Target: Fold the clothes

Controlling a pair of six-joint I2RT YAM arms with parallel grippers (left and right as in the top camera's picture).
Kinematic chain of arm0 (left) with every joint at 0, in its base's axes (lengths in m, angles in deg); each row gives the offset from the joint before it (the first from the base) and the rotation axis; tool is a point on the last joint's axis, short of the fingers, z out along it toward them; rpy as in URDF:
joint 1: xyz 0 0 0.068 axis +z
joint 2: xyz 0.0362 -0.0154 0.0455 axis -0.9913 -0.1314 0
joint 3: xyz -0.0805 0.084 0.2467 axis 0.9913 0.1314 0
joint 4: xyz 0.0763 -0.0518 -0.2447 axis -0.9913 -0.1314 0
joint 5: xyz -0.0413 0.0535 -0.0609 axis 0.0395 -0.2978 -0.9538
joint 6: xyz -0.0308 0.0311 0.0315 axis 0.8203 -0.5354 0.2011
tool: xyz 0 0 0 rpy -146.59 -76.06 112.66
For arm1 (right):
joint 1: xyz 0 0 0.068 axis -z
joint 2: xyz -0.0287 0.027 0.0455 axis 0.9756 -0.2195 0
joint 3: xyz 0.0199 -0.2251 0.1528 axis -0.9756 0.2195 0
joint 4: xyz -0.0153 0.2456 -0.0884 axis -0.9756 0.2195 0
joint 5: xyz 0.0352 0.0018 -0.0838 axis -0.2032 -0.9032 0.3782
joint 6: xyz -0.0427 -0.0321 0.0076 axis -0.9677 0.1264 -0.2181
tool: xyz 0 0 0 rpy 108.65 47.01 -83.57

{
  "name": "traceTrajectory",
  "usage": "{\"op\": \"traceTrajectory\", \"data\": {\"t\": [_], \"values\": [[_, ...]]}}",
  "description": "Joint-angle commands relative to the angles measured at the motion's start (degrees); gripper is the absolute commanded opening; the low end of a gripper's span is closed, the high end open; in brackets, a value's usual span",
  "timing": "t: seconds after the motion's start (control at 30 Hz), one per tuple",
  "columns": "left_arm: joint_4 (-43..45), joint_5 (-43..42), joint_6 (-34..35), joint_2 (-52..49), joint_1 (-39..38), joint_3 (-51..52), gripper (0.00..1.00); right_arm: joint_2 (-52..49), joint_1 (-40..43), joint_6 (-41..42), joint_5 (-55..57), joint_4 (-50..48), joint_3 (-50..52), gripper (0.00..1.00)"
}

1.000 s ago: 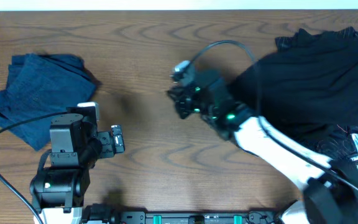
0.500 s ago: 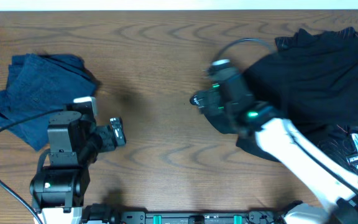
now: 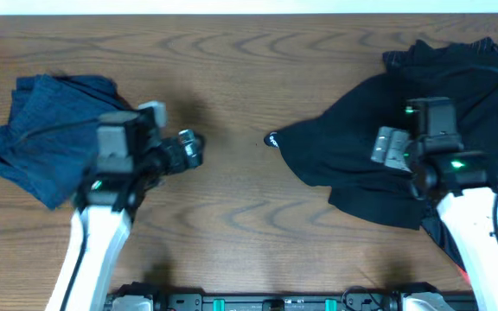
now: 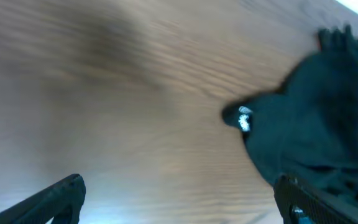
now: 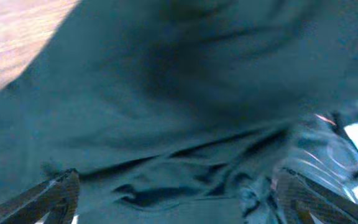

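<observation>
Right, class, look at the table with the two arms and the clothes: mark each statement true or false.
1. The blue garment lies at the left of the table. True.
2. The left gripper is shut on the blue garment. False: it is open, over bare wood, holding nothing.
3. The right gripper is above the black shirt, fingers apart. True.
4. The black shirt is folded into a neat square. False: it lies spread and rumpled.

A: Where is free room seen?
B: Bare table [image 3: 240, 199] is shown between the dark blue garment [image 3: 33, 130] and the black shirt [image 3: 344, 151].
A: What is blocked?
B: The gap's near-left part is occupied by the left gripper [image 3: 192, 148]; the right side is covered by cloth.
</observation>
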Motion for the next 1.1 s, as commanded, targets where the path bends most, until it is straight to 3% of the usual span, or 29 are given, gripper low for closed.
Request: {"op": "traceTrajectory", "data": {"t": [0.0,0.23,0.47,0.63,0.83,0.87,0.9,1.07], "values": [[4.5,-3.8,3.0,-7.1,-5.2,-0.9,0.98,1.2,3.2,2.8,-1.0,1.2,-0.3,0.99],[20.9,-3.6,4.0,-21.3,-16.7,-0.9,0.98,1.2,4.8,2.8,-2.0,3.9,-0.3,0.99],[37.0,-3.4,4.5,-33.2,-23.3,-0.9,0.98,1.2,4.8,2.8,-2.0,5.9,-0.3,0.99],[43.8,3.3,13.9,-39.7,-24.9,-0.9,0.98,1.2,4.8,2.8,-2.0,6.4,-0.3,0.99],[54.9,3.4,21.4,-44.8,-25.6,-0.9,0.98,1.2,4.8,2.8,-2.0,7.1,-0.3,0.99],[56.4,3.5,22.2,-45.5,-25.7,-1.0,0.95,1.2,4.8,2.8,-2.0,7.2,-0.3,0.98],[57.6,3.5,22.9,-46.2,-25.9,-1.0,0.85,1.2,4.8,2.8,-2.0,7.3,-0.3,0.98],[58.3,4.0,23.5,-46.8,-25.6,-1.0,0.08,1.2,4.8,2.8,-2.0,7.5,-0.3,0.97]]}}
